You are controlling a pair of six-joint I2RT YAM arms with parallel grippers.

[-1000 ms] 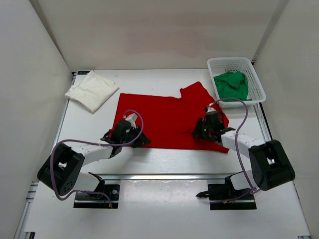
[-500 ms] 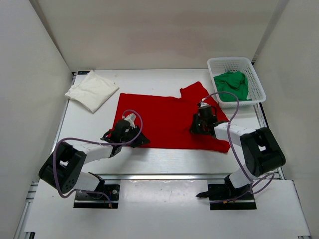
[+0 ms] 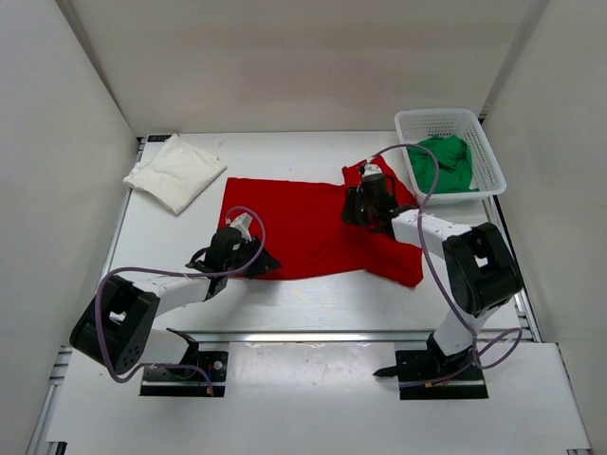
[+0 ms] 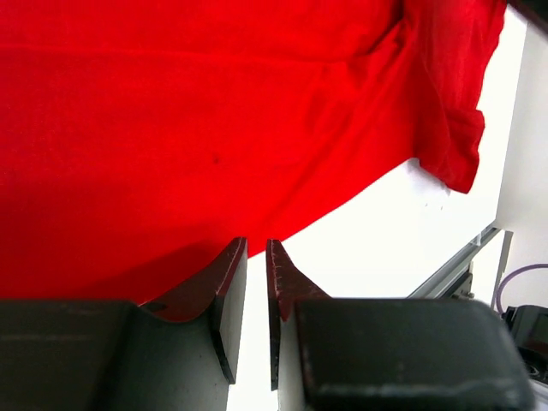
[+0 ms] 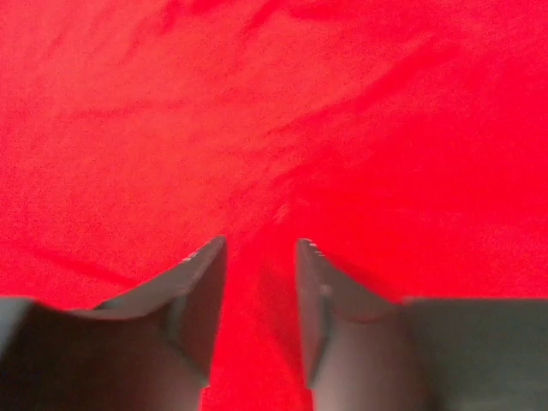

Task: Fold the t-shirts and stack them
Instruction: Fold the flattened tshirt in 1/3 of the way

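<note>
The red t-shirt [image 3: 294,223] lies spread across the middle of the table, its right side bunched and folded over. My left gripper [image 3: 254,262] sits at the shirt's near left hem. In the left wrist view its jaws [image 4: 256,244] are nearly closed, with the hem of the red t-shirt [image 4: 214,111] at their tips. My right gripper [image 3: 353,209] is on the far right part of the shirt. Its jaws [image 5: 261,242] are part open over the red t-shirt [image 5: 274,103]. The cream-white t-shirt [image 3: 175,172] lies folded at the far left. The green t-shirt [image 3: 441,163] is crumpled in the basket.
A white mesh basket [image 3: 432,118] stands at the far right corner. White walls close in the table on the left, far and right sides. A metal rail runs along the near edge [image 3: 313,335].
My right gripper has moved away from me and to the left across the shirt, and the shirt's right side has drawn inward with it. My left gripper has barely shifted.
</note>
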